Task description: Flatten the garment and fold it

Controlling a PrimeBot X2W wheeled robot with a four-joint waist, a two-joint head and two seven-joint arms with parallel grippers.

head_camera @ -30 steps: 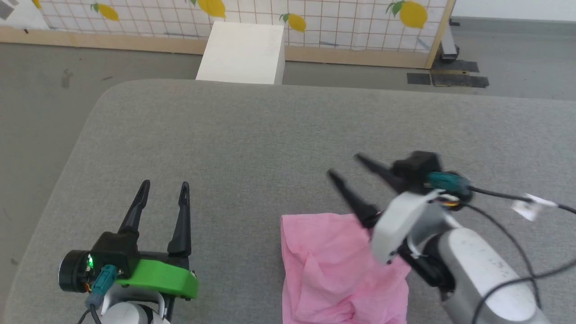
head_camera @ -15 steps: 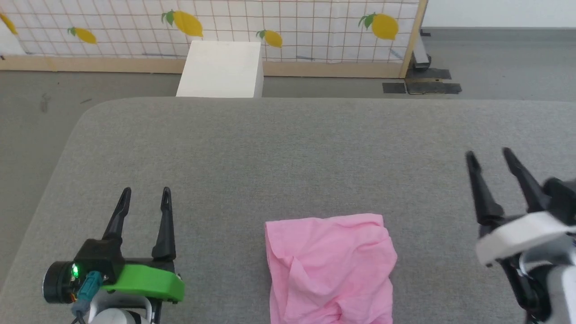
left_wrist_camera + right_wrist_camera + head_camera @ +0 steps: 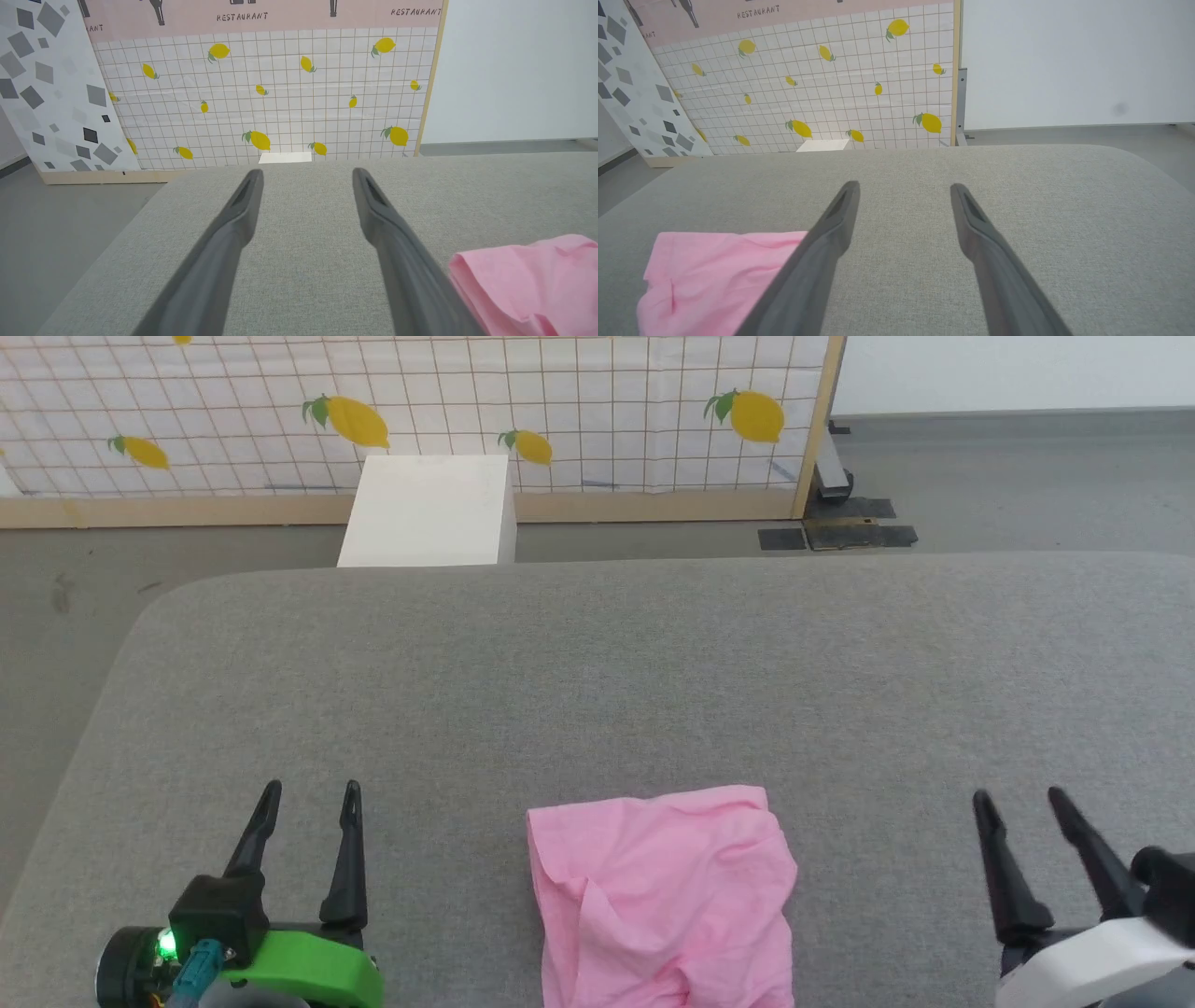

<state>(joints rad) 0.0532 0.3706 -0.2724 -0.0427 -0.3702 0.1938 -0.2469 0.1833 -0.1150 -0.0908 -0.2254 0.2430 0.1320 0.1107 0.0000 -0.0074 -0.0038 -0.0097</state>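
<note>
grey woven table (image 3: pixel 597 663), crumpled thin pink garment (image 3: pixel 658 896)

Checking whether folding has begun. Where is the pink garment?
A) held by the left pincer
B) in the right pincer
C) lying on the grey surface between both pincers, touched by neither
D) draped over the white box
C: the garment lies on the grey surface, the open left pincer and right pincer both clear of it.

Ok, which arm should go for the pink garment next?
Left, marginally: the left gripper stands open slightly nearer the garment than the right gripper, also open. Neither touches it.
</note>
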